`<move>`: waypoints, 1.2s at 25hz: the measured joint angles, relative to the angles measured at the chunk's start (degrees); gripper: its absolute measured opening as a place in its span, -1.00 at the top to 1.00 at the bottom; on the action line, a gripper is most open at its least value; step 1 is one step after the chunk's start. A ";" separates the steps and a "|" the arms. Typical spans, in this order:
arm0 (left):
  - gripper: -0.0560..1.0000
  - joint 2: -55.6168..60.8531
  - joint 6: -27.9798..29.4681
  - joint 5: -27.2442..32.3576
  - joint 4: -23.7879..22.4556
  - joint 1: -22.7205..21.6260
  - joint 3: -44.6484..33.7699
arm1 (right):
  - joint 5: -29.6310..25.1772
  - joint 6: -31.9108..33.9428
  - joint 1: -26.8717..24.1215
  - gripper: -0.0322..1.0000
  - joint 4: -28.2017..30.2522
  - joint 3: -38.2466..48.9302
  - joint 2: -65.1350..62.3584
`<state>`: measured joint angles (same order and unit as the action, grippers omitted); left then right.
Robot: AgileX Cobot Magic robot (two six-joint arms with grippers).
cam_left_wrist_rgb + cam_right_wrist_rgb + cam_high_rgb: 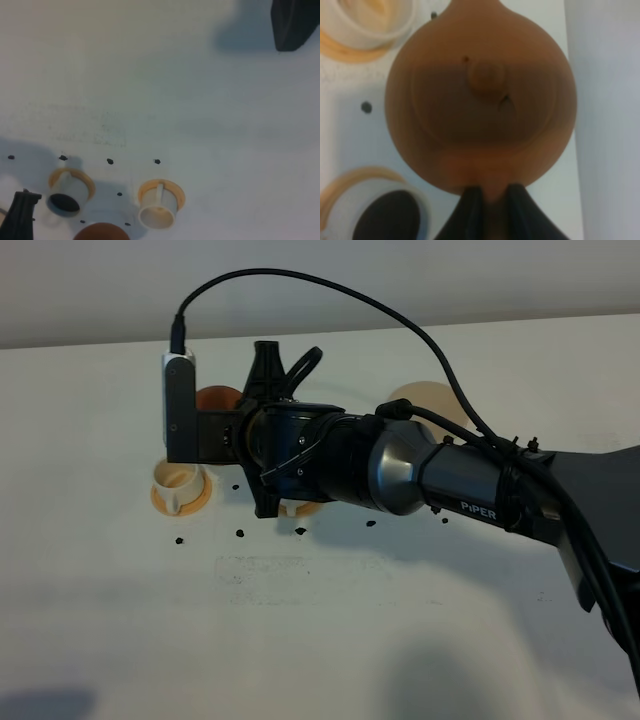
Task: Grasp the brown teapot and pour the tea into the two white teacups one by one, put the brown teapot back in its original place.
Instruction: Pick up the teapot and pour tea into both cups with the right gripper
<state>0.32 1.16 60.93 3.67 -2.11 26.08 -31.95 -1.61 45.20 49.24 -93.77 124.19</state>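
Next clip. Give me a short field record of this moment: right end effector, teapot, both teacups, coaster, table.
right end effector: shut on the handle of the brown teapot
teapot position: off its coaster, beside the two teacups
filled teacup: upright, dark tea inside
other teacup: upright, no tea visible inside
coaster: teapot not on it; partly hidden by the arm
table: dark specks around the cups

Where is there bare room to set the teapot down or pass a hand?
Free: the tan coaster behind the arm; the table in front of the black dots. Crowded: both teacups, with the brown teapot between them.
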 joint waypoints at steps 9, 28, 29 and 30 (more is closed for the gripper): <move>0.27 0.00 0.00 0.00 0.00 0.00 0.00 | 1.78 0.00 0.16 0.76 4.38 0.00 0.48; 0.27 0.00 0.07 0.00 0.00 0.00 0.00 | 2.51 0.00 0.16 0.76 12.91 0.00 2.97; 0.27 0.00 0.07 0.00 0.00 0.00 0.00 | 2.51 0.00 0.16 0.76 13.04 0.00 2.97; 0.27 0.00 0.07 0.00 0.00 0.00 0.00 | 2.51 0.00 0.16 0.76 13.32 0.00 2.97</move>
<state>0.32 1.22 60.93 3.67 -2.11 26.08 -29.44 -1.61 45.36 62.56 -93.77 127.16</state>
